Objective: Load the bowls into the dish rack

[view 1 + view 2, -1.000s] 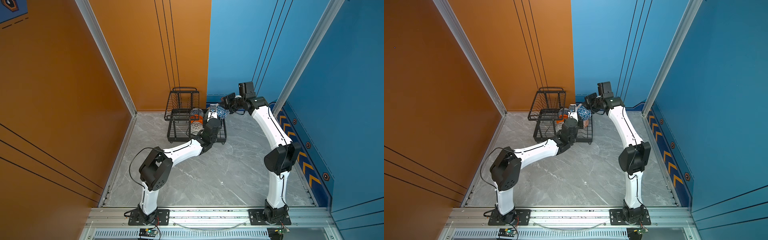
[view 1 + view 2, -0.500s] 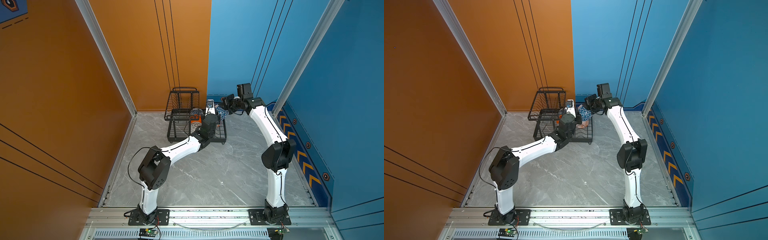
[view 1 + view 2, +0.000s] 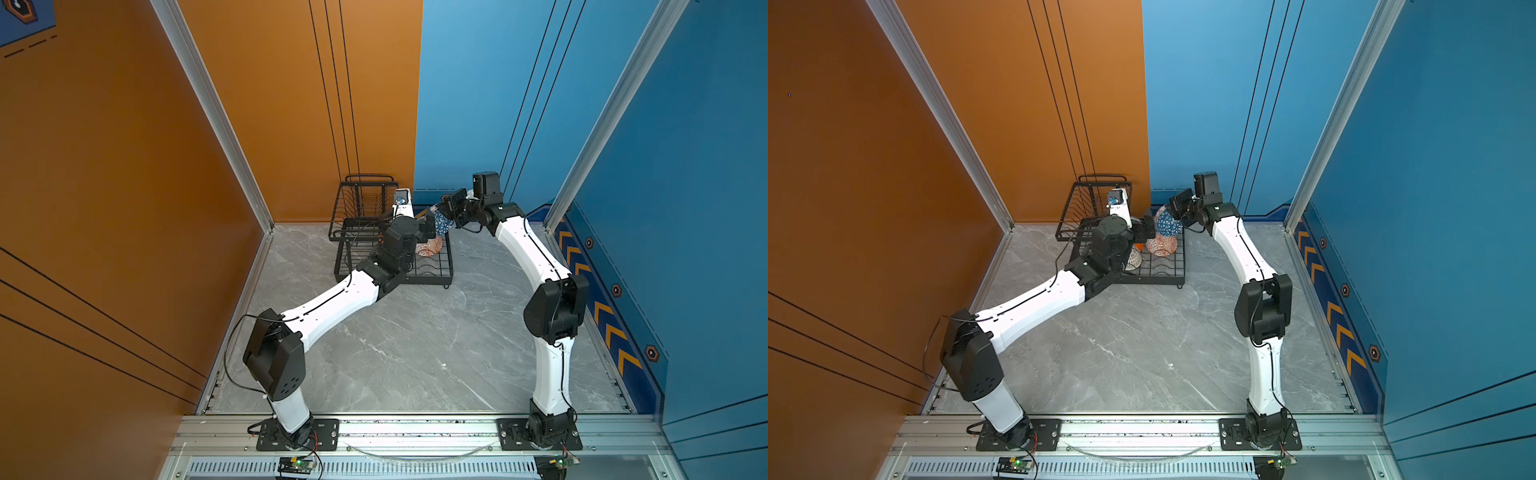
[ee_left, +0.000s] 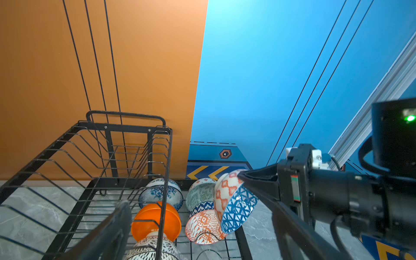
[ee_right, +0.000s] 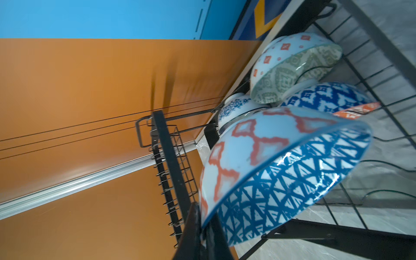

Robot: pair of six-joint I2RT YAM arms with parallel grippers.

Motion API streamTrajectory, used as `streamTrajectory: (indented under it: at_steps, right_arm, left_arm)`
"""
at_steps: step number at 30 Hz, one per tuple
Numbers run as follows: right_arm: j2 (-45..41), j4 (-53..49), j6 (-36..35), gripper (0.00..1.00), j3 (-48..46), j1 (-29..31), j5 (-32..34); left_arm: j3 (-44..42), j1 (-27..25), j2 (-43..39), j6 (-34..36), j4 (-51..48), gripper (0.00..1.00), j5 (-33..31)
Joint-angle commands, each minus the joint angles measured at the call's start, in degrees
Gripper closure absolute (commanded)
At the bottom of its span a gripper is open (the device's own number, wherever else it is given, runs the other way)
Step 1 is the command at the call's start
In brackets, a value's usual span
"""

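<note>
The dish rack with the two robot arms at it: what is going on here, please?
The right gripper is shut on the rim of a blue triangle bowl, holding it tilted over the lower part of the dish rack. The left gripper is open close by, holding nothing. An orange bowl, a floral bowl and others already sit in the rack.

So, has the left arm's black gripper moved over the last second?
Yes. The left gripper has shifted, in both top views, left and farther back over the black wire dish rack, toward its raised basket.
</note>
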Motion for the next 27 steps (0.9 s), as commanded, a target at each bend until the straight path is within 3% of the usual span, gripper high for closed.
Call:
streamTrajectory:
  at_steps: [1,11,27]
  right_arm:
    - [-4.8,8.1,-0.2,1.0,-2.5,0.1,1.7]
    - [-11.8,21.0,0.8,1.0,-19.8,2.2,9.7]
    - [-13.3,33.5,3.4,1.0,-31.0,8.7,23.4]
  left_arm:
    - [2.0,1.0,-1.8,-2.2,-9.5,0.02,2.2]
    - [2.0,6.8,-7.0,-7.8,-20.1,0.02,10.4]
    - [-1.6,14.2,-12.3,-11.9,-24.5,0.02,19.7]
